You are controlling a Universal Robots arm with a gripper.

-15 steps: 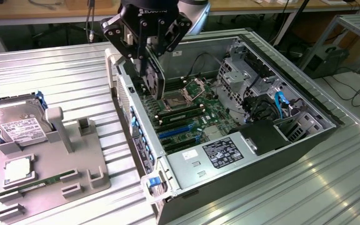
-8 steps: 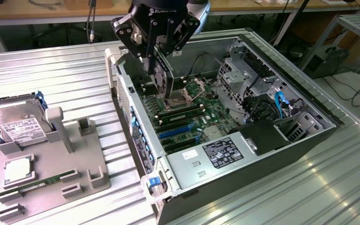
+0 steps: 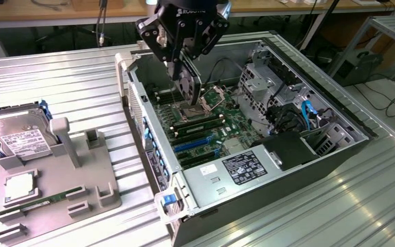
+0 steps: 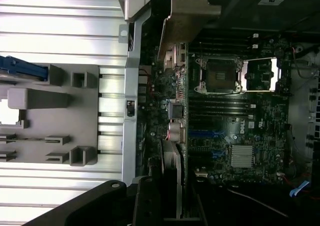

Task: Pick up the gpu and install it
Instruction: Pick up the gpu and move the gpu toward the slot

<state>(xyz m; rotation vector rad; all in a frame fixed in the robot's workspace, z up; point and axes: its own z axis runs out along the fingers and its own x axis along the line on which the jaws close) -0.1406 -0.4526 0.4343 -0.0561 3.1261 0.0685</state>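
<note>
Exterior view first: the gripper (image 3: 182,69) hangs over the open computer case (image 3: 335,110), its two dark fingers drawn narrow and clamped on the upper part of the graphics card (image 3: 192,91). The card hangs upright, seen almost edge-on, with its lower end down inside the case above the motherboard (image 3: 215,128). Whether that lower edge touches the board I cannot tell. Behind its tip sits the open processor socket (image 3: 208,100), and the blue slots (image 3: 194,145) lie lower on the board, apart from the card.

From the wrist view, the card (image 4: 172,171) runs out of the gripper (image 4: 160,206) as a thin pale strip along the board's edge, beside the case wall.

On the exterior view's left, well apart from the case, a grey tray (image 3: 81,190) rests on the ribbed metal table (image 3: 67,87). It carries a hard drive (image 3: 19,136), a square processor chip (image 3: 19,188) and a green memory stick (image 3: 36,203).
</note>
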